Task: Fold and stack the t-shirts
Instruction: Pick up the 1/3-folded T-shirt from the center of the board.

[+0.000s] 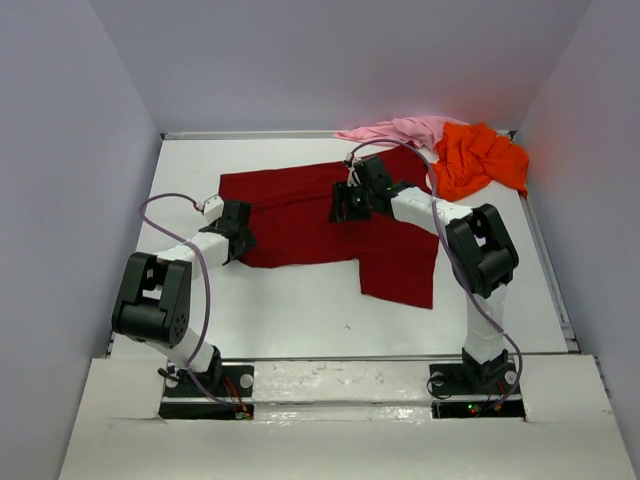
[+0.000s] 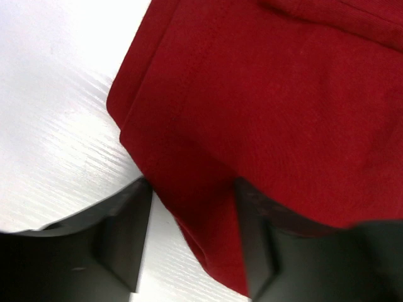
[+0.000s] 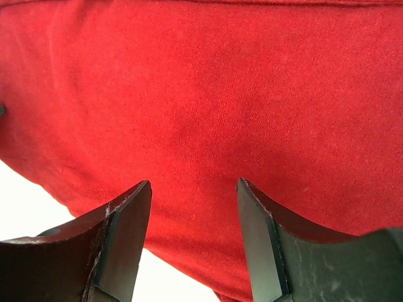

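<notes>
The crimson t-shirt [image 1: 300, 215] is soft, matt knit cloth, finely fuzzy up close. Far right, the orange t-shirt [image 1: 480, 160] and pink t-shirt [image 1: 400, 130] look like the same dull cloth. The white worktop [image 1: 300, 310] has a slight sheen with faint ridges. The right end effector [image 3: 194, 182] has matt black fingers [image 3: 119, 251], scuffed pale along their edges.

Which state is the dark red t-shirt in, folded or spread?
Mostly spread: the dark red t-shirt lies wide and flat on the table, with one edge doubled over.
</notes>
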Tool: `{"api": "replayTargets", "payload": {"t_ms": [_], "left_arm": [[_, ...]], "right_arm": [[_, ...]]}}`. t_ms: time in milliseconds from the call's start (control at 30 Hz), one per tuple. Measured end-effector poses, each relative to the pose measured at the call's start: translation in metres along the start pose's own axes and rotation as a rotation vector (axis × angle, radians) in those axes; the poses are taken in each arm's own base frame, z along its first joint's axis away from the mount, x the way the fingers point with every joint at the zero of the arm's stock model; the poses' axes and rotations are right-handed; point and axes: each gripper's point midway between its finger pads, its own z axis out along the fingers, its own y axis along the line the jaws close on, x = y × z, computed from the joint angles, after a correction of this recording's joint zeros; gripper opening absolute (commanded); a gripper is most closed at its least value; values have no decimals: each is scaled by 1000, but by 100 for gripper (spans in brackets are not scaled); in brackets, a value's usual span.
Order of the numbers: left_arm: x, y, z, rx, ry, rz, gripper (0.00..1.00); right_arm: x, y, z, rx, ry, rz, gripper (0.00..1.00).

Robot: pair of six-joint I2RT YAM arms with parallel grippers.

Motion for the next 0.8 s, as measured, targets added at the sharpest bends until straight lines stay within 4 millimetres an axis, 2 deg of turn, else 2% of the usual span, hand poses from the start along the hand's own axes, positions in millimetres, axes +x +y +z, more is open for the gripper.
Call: {"api": "replayTargets", "payload": {"t_ms": [67, 133, 167, 533, 800], "left_arm": [[1, -2, 0, 2, -3, 5, 50], [0, -4, 0, 7, -10, 3, 14], [-1, -4, 0, 9, -12, 5, 0], [-6, -8, -6, 9, -24, 25, 0], [-44, -25, -32, 55, -90, 19, 0]], "right_arm": [[0, 0, 0, 1, -1, -1, 62], [0, 0, 0, 2, -1, -4, 62], [0, -1, 0, 2, -1, -4, 62], [8, -4, 2, 8, 17, 1, 61], [8, -6, 2, 17, 13, 1, 61]]}}
